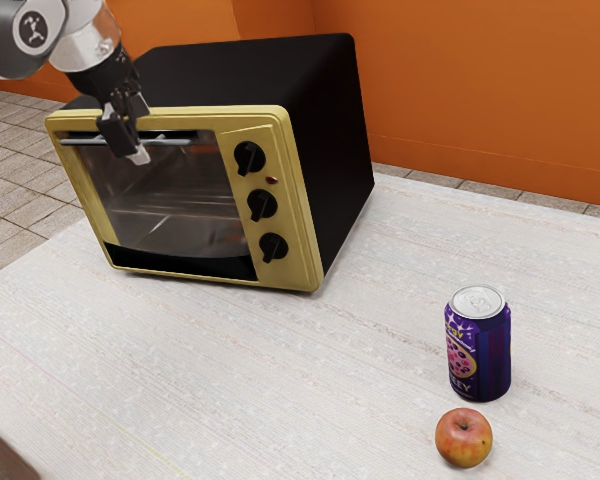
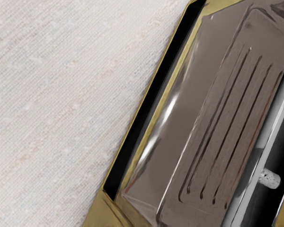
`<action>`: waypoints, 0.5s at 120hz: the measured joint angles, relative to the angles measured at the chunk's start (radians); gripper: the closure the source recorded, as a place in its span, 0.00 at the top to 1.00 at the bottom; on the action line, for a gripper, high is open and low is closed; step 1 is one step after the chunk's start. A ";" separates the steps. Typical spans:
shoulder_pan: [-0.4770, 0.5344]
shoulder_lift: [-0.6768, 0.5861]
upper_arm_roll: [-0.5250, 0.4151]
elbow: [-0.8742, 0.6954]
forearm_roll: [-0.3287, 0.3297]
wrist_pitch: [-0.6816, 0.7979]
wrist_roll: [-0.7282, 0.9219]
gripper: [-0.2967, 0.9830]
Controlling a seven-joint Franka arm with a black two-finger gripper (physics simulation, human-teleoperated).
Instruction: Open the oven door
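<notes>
- Oven [image 1: 325,130] sits near the surface's [image 1: 310,360] far corner, toward the exterior view's left, its door [image 1: 170,205] looking closed.
- Step in hand: getting hold of the handle [image 1: 185,142]; the pincer [image 1: 129,146] is right at it, though whether apart, together or clamped on it cannot be told.
- Next move: secure the grip, then probably draw the door's top edge outward and down, following its swing.

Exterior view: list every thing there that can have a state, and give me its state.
Oven door: shut.
Knobs: all three turned alike.
Can: upright.
Apple: whole, stem end up.
Hand: at the door handle; whether it grips, I can't tell.
</notes>
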 joint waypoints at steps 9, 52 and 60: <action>-0.002 0.000 0.000 -0.007 0.000 0.008 0.019 0.77; 0.039 0.055 0.008 0.009 -0.004 0.058 0.125 0.77; 0.039 0.055 0.009 0.009 -0.004 0.061 0.145 0.77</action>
